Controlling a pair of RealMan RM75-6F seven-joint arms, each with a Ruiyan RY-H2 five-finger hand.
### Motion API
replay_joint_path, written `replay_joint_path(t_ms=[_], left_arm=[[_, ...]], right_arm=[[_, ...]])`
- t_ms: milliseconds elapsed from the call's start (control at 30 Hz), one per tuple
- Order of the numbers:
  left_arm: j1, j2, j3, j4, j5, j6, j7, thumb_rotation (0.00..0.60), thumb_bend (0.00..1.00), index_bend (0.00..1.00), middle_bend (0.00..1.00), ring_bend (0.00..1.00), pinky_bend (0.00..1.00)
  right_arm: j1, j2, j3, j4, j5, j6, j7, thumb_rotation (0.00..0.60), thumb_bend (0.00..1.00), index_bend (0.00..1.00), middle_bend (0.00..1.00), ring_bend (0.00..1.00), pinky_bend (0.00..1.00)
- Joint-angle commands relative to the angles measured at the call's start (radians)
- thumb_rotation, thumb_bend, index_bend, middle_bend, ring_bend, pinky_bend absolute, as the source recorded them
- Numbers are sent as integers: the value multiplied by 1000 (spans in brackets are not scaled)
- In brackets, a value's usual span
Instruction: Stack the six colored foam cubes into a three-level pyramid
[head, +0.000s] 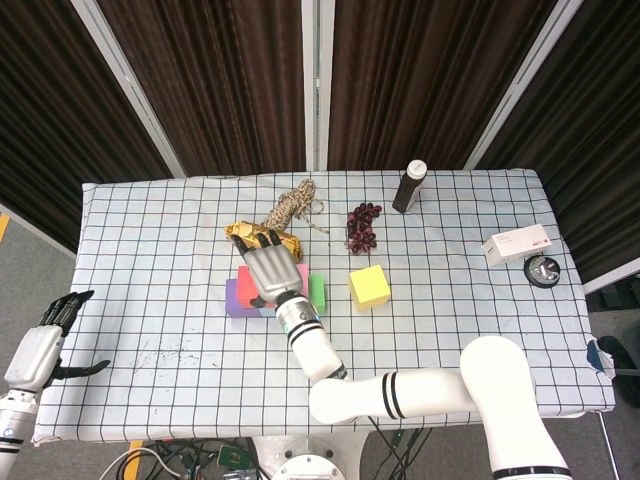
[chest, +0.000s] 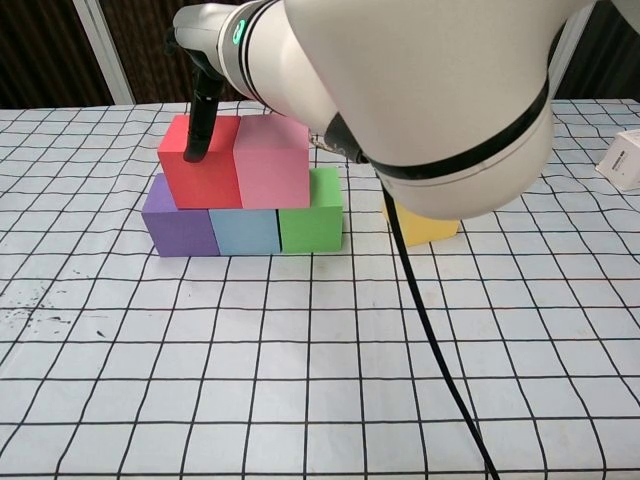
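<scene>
1. The yellow cube (head: 369, 286) is the one piece not yet in the stack. It sits alone on the checked tablecloth (head: 450, 300), at about 3 o'clock from the built part and just clear of it.

2. The built part has a bottom row of purple cube (chest: 178, 222), blue cube (chest: 246, 230) and green cube (chest: 312, 212), side by side and touching. The red cube (chest: 205, 168) and pink cube (chest: 272, 160) sit on top as the second level.

3. The right hand (head: 268, 268) lies flat over the second level, palm down, with its fingers spread toward 12 o'clock and holding nothing. In the chest view one dark fingertip (chest: 198, 135) touches the red cube's front left edge.

4. The yellow cube lies at 3 o'clock from that hand, near it. A cube has no long axis, so any pair of opposite faces should serve. My guess is the next move is a short sideways reach.

5. The left hand (head: 45, 345) hangs off the table's edge at 8 o'clock, fingers apart and empty, well away from everything. The right hand is clearly the nearer one.
</scene>
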Motion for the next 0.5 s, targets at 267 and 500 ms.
replay_joint_path(t_ms=[267, 500], left_arm=[[1, 0, 0, -3, 3, 6, 5, 600, 0, 26, 76, 0, 0], [0, 3, 0, -6, 5, 6, 3, 600, 0, 26, 76, 0, 0]], right_arm=[[2, -5, -3, 5, 2, -5, -4, 600, 96, 0, 415, 90, 0], [1, 1, -4, 3, 17, -23, -8, 600, 66, 0, 346, 79, 0]])
